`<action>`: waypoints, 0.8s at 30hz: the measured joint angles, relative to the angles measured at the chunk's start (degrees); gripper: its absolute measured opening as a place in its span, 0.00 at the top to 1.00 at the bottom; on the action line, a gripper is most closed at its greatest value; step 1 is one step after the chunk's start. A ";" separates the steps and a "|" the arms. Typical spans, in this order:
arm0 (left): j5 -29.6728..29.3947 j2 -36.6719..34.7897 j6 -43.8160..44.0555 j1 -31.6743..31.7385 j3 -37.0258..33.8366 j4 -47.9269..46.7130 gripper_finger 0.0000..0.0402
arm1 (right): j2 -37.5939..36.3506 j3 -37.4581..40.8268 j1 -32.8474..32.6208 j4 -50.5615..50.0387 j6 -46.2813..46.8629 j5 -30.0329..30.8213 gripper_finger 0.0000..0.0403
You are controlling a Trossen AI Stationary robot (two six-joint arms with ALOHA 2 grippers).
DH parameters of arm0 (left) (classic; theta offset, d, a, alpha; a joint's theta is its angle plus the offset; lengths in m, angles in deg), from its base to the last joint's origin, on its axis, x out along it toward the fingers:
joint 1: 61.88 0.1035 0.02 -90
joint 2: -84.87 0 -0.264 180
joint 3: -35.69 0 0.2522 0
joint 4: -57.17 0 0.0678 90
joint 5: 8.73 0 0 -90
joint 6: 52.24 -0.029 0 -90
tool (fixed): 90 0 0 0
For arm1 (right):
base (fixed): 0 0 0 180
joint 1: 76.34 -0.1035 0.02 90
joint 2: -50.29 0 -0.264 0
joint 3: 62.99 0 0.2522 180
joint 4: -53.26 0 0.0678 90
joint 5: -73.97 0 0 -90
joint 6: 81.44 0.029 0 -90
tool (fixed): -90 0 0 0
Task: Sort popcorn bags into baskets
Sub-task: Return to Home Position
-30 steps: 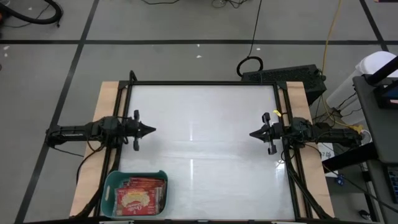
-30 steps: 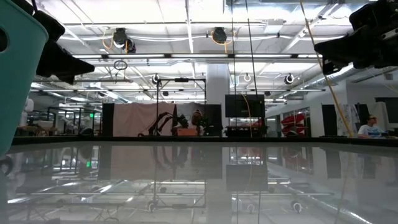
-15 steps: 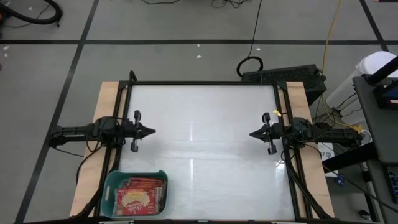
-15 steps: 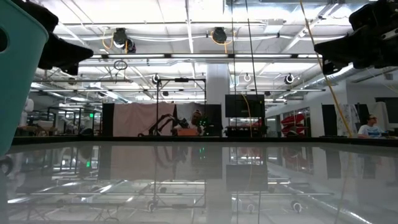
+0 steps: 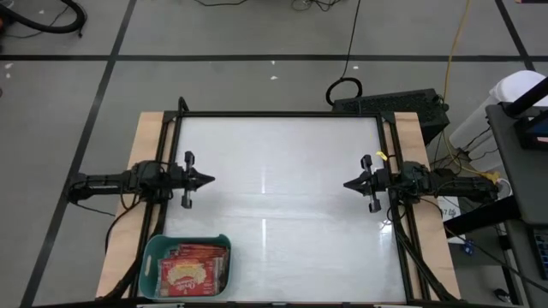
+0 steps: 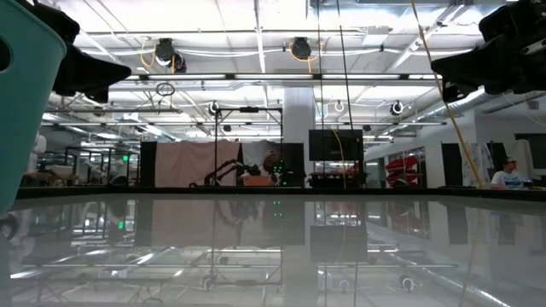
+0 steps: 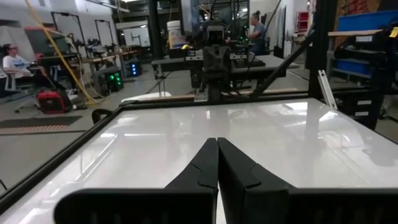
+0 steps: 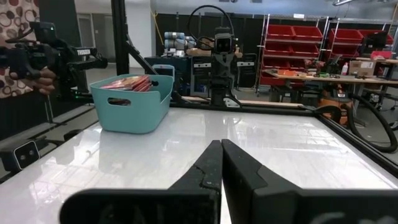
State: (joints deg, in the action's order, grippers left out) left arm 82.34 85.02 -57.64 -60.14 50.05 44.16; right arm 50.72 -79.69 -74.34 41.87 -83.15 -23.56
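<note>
High and wrist views, as I read them from the remote console. The left gripper (image 5: 211,180) hangs over the left edge of the glossy white rectangular table top (image 5: 282,145). It points inward, and in its own wrist view I see its two dark fingers (image 7: 208,163) pressed together along their full length, with nothing between them. The right gripper (image 5: 347,183) mirrors it over the right edge. Its fingers (image 8: 212,163) are likewise closed flat against each other and empty. The two grippers face one another, well apart across the bare middle of the table.

The teal-green rectangular plastic basket with rounded corners (image 5: 148,257) stands at the table's front corner on the left arm's side, apart from both grippers. The flat red popcorn bags (image 5: 189,272) lie stacked inside it. The topmost shows its yellow-cream picture upward, and from the right wrist view I see the stack (image 8: 127,82) reach just above the basket rim (image 8: 124,93).
</note>
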 joint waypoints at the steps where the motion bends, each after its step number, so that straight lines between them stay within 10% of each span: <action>1: 0.04 0.00 -0.07 0.00 0.00 0.00 1.00 | 0.00 0.00 0.00 0.00 0.00 0.00 1.00; 24: 0.38 1.07 1.53 0.00 0.00 -0.04 0.93 | 0.00 0.00 0.00 0.00 0.00 0.00 1.00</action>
State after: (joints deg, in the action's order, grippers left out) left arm 82.72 86.09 -56.12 -60.14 50.05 44.11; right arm 50.72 -79.69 -74.34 41.87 -83.15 -23.56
